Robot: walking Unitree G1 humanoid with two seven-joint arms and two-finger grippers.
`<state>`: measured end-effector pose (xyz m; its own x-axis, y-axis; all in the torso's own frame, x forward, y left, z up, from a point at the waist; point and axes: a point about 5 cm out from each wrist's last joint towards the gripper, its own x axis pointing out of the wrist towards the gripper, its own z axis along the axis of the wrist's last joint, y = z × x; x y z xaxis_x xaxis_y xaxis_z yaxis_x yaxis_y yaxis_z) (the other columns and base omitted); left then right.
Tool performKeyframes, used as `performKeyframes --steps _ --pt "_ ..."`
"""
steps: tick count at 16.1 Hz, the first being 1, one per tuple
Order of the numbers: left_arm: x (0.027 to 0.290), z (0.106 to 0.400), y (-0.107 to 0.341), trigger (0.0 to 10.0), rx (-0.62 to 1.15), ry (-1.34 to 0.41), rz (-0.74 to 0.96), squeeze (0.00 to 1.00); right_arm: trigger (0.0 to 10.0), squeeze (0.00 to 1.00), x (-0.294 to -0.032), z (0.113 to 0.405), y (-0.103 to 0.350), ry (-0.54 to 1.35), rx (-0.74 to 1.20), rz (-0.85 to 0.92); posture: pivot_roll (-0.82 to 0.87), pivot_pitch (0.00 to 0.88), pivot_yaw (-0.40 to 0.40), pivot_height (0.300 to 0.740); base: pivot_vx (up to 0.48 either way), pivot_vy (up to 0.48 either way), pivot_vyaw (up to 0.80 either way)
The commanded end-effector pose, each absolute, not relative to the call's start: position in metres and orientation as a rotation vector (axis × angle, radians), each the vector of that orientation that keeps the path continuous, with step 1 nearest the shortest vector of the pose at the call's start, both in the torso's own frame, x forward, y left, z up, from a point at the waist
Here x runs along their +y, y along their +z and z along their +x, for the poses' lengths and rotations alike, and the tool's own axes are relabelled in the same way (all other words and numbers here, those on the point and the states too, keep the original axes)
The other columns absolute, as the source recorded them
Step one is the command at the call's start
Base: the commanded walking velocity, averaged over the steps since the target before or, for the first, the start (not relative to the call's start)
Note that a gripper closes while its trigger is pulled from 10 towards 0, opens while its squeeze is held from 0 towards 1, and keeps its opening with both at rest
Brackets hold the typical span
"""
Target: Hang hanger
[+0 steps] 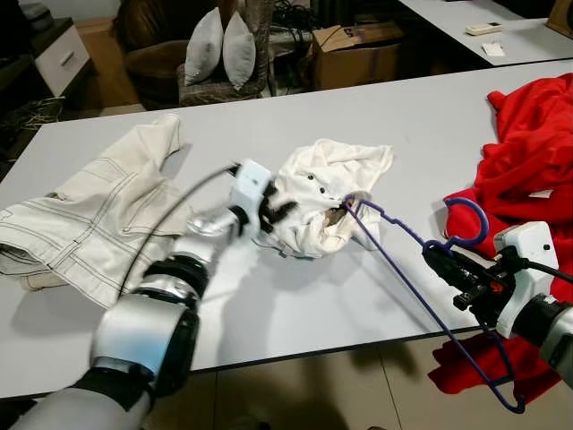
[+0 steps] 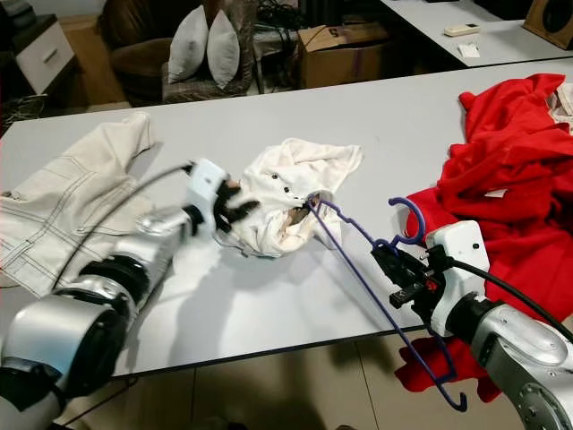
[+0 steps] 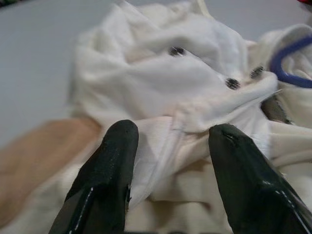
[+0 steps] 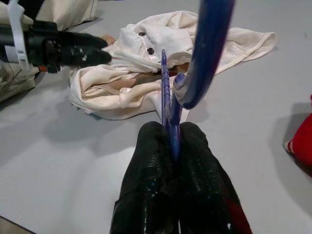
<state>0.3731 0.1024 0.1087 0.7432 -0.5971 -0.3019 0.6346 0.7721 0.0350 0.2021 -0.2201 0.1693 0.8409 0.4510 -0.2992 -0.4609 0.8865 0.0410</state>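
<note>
Here, on a grey table [image 1: 295,296], the right gripper [image 4: 170,139] pinches a purple hanger [image 1: 407,235] just below its hook, one end poked into a crumpled cream shirt [image 1: 327,193]. The left gripper [image 3: 168,146], fingers spread, presses into the shirt's left edge. Cream trousers [image 1: 98,219] lie left of the shirt, a red garment [image 1: 528,152] to its right, and a cardboard box [image 1: 354,54] sits beyond the table.

Both head cameras are looking forward and down across the grey tabletop [image 1: 376,296]. Each wrist camera is peering along its own black fingers [image 3: 105,180], close in, sharing the crumpled cream buttoned shirt [image 4: 146,63] just ahead.
</note>
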Motion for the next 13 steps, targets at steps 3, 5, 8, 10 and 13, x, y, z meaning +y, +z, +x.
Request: performKeyframes --steps 3,5,8,10,13 --pt "0.109 0.369 0.096 10.0 0.359 -0.643 0.190 0.00 10.0 0.00 -0.222 0.203 0.177 0.481 0.294 -0.044 -0.25 0.000 0.103 0.740 0.000 0.000 0.00" --pt "0.111 0.371 0.099 0.0 0.354 -0.640 0.173 0.00 10.0 0.00 -0.221 0.204 0.178 0.478 0.292 -0.044 -0.25 0.000 0.106 0.740 0.000 0.000 0.00" --pt "0.116 0.369 0.095 0.0 0.380 -0.665 0.260 0.00 10.0 0.00 -0.220 0.206 0.177 0.477 0.285 -0.041 -0.25 0.000 0.113 0.740 0.000 0.000 0.00" --pt "0.118 0.368 0.093 0.0 0.394 -0.673 0.290 0.00 10.0 0.00 -0.220 0.208 0.177 0.473 0.279 -0.041 -0.24 0.000 0.118 0.740 0.000 0.000 0.00" --pt "0.119 0.369 0.096 0.0 0.386 -0.672 0.286 0.00 10.0 0.00 -0.221 0.210 0.177 0.463 0.269 -0.042 -0.24 0.000 0.131 0.740 0.000 0.000 0.00"
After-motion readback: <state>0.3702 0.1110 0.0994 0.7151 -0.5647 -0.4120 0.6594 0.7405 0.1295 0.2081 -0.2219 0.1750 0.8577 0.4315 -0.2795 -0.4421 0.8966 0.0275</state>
